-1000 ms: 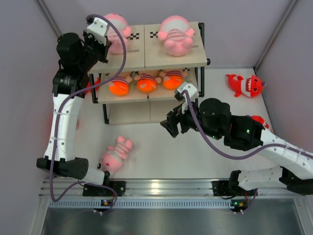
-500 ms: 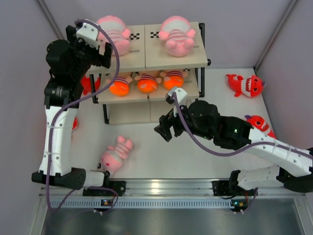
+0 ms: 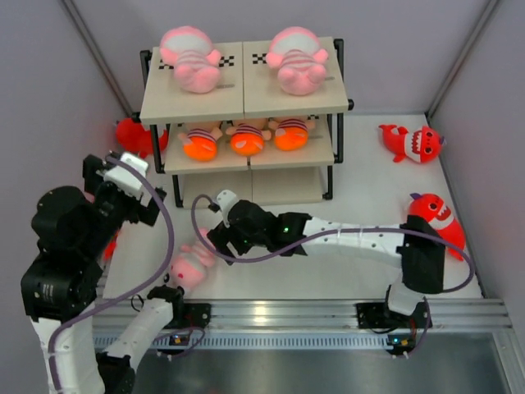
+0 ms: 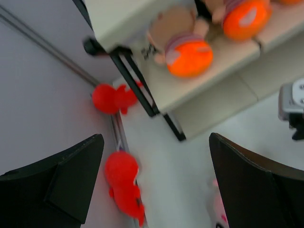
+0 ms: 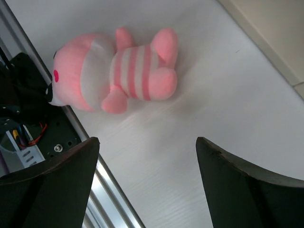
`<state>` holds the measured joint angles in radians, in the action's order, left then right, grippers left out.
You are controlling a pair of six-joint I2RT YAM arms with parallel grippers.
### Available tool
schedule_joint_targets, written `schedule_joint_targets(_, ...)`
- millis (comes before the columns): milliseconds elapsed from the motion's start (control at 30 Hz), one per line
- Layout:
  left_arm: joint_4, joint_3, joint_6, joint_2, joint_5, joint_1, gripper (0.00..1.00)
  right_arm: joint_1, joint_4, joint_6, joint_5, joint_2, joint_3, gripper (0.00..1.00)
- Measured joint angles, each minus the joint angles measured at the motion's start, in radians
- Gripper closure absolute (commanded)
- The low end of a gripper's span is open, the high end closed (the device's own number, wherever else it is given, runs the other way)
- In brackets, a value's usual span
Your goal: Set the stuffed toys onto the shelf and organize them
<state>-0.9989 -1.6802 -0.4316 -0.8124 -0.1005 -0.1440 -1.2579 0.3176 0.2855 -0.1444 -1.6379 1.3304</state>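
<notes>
The shelf (image 3: 246, 103) holds two pink striped stuffed toys (image 3: 190, 57) (image 3: 295, 59) on its top board and three orange ones (image 3: 246, 138) on the middle board. Another pink toy (image 3: 190, 264) (image 5: 114, 71) lies on the floor near the front rail. My right gripper (image 3: 220, 246) (image 5: 147, 142) hangs open just above and beside it, nothing between its fingers. My left gripper (image 3: 123, 193) (image 4: 154, 142) is wide open and holds nothing, high at the shelf's left side. Red sharks lie left of the shelf (image 3: 135, 135) (image 4: 114, 97), along the left wall (image 4: 122, 178), and at the right (image 3: 418, 144) (image 3: 435, 217).
The shelf's black front-left leg (image 4: 142, 92) stands close ahead of my left gripper. The metal base rail (image 3: 271, 312) (image 5: 109, 199) runs right beside the floor toy. My right arm stretches across the floor in front of the shelf.
My left gripper opened, left a pink toy on the top board and drew back to the front left. My right arm swung left over the floor toy, jaws widening.
</notes>
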Motion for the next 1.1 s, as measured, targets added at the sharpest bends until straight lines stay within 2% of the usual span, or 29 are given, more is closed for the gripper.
schedule_joint_targets(233, -0.282, 0.387, -0.093, 0.149, 0.170, 0.021, 0.02, 0.020, -0.082, -0.021, 0.137, -0.210, 0.065, 0.18)
schedule_joint_targets(333, -0.338, 0.470, -0.100, 0.188, 0.196, 0.039, 0.02, 0.050, -0.137, -0.012, 0.214, -0.303, 0.093, 0.20)
schedule_joint_targets(400, -0.353, 0.488, -0.100, 0.206, 0.199, 0.051, 0.02, 0.071, -0.173, -0.003, 0.249, -0.355, 0.099, 0.25)
schedule_joint_targets(467, -0.358, 0.496, -0.100, 0.217, 0.199, 0.062, 0.02, 0.092, -0.191, 0.012, 0.276, -0.393, 0.098, 0.39)
schedule_joint_targets(533, -0.358, 0.497, -0.100, 0.220, 0.199, 0.067, 0.02, 0.106, -0.220, 0.032, 0.297, -0.419, 0.095, 0.47)
schedule_joint_targets(600, -0.358, 0.497, -0.102, 0.220, 0.199, 0.067, 0.02, 0.117, -0.261, 0.054, 0.314, -0.427, 0.081, 0.43)
schedule_joint_targets(633, -0.358, 0.497, -0.103, 0.220, 0.199, 0.068, 0.02, 0.122, -0.280, 0.063, 0.319, -0.427, 0.074, 0.36)
schedule_joint_targets(700, -0.358, 0.497, -0.103, 0.220, 0.198, 0.068, 0.02, 0.129, -0.316, 0.080, 0.327, -0.427, 0.068, 0.32)
schedule_joint_targets(1100, -0.360, 0.590, -0.118, 0.227, 0.182, 0.068, 0.02, 0.202, -0.362, 0.105, 0.368, -0.433, 0.082, 0.32)
